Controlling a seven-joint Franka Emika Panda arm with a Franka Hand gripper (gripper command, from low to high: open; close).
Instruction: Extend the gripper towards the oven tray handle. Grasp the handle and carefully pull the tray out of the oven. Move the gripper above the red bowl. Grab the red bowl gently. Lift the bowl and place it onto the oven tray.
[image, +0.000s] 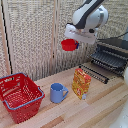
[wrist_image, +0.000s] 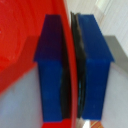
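Gripper, its blue fingers pinching the rim of the red bowl, holds the bowl aloft near the oven, whose tray appears drawn out; placement on the tray remains.

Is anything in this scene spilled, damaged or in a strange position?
Nothing is spilled or broken. The one unusual thing: the red bowl hangs in the air, its rim pinched in the hand, left of the oven in the exterior view.
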